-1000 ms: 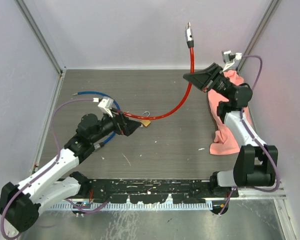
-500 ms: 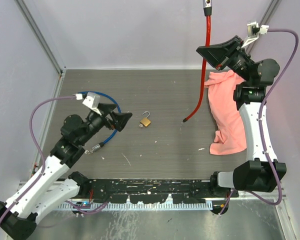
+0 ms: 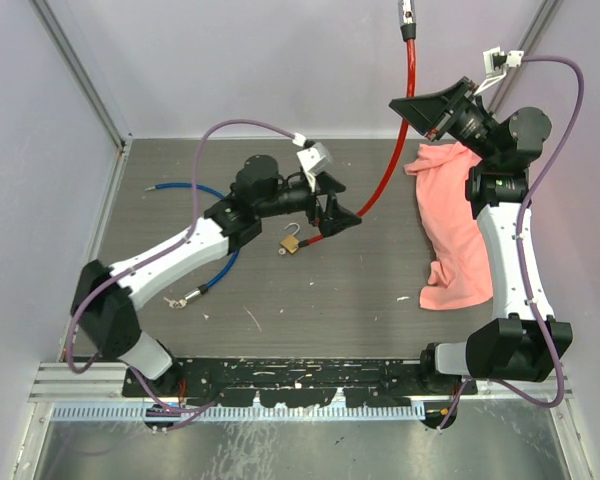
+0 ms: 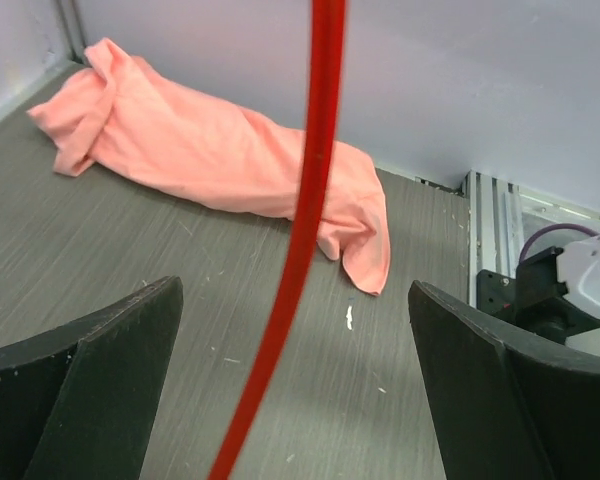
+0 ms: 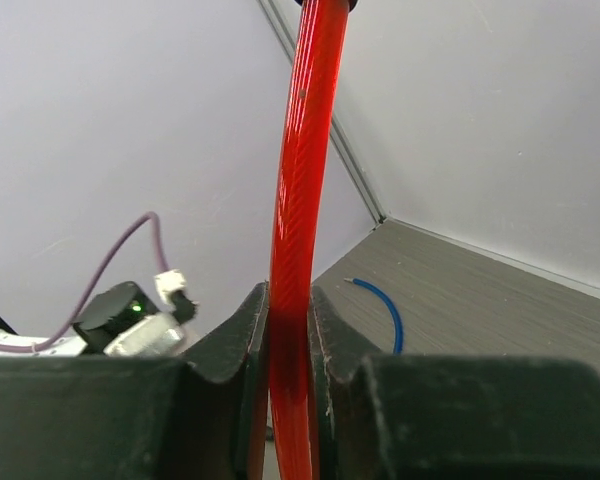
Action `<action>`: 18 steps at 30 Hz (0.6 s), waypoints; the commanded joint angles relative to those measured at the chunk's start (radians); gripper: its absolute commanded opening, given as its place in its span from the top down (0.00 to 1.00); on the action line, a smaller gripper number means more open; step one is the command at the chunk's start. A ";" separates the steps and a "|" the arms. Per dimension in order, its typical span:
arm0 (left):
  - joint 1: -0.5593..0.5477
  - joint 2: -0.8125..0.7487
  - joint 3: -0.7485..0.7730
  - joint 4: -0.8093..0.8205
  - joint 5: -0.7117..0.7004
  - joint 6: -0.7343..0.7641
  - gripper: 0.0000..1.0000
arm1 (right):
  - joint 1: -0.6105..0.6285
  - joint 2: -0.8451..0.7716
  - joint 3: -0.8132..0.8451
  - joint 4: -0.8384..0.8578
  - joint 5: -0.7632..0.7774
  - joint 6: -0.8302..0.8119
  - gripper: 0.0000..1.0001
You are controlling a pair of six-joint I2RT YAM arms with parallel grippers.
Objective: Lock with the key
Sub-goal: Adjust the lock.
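A small brass padlock point(image 3: 292, 243) lies on the grey table with its shackle up. My right gripper point(image 3: 432, 108) is raised at the back right, shut on a red cable point(image 3: 388, 175) that hangs from it down to the table beside the padlock. In the right wrist view the red cable point(image 5: 292, 250) is pinched between the fingers point(image 5: 238, 340). My left gripper point(image 3: 342, 215) is open just right of the padlock, and the red cable point(image 4: 300, 250) runs between its wide-apart fingers point(image 4: 130, 340) without touching them. I cannot make out the key for sure.
A pink cloth point(image 3: 450, 230) lies along the right wall, also seen in the left wrist view point(image 4: 220, 150). A blue cable point(image 3: 220, 200) curves over the left of the table, ending in a small metal piece point(image 3: 183, 298). The red cable's metal end point(image 3: 407, 15) sticks up high.
My left arm has swung from the left side to the table's middle, its open jaws now straddling the red cable. The right gripper lifted the cable; its lower end swung back beside the padlock.
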State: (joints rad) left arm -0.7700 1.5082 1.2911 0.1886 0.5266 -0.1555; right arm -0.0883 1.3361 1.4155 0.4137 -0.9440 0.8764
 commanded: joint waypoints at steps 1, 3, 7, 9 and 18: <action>0.006 0.105 0.148 0.101 0.112 0.033 0.05 | -0.001 -0.037 0.056 0.050 0.009 -0.009 0.99; 0.001 0.153 0.191 0.106 0.144 0.017 0.07 | -0.001 -0.038 0.055 0.057 0.003 -0.002 0.99; -0.006 0.224 0.238 0.113 0.182 -0.010 0.09 | -0.001 -0.038 0.046 0.100 -0.009 0.021 0.99; -0.009 0.248 0.241 0.149 0.204 -0.044 0.09 | -0.001 -0.036 0.040 0.120 -0.015 0.027 0.99; -0.019 0.351 0.300 0.231 0.258 -0.149 0.21 | -0.001 -0.034 0.023 0.216 -0.031 0.079 0.99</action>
State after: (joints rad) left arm -0.7849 1.8362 1.5234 0.3302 0.7418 -0.2607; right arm -0.0879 1.3361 1.4155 0.4976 -0.9752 0.9165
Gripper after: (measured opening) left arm 0.827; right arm 0.211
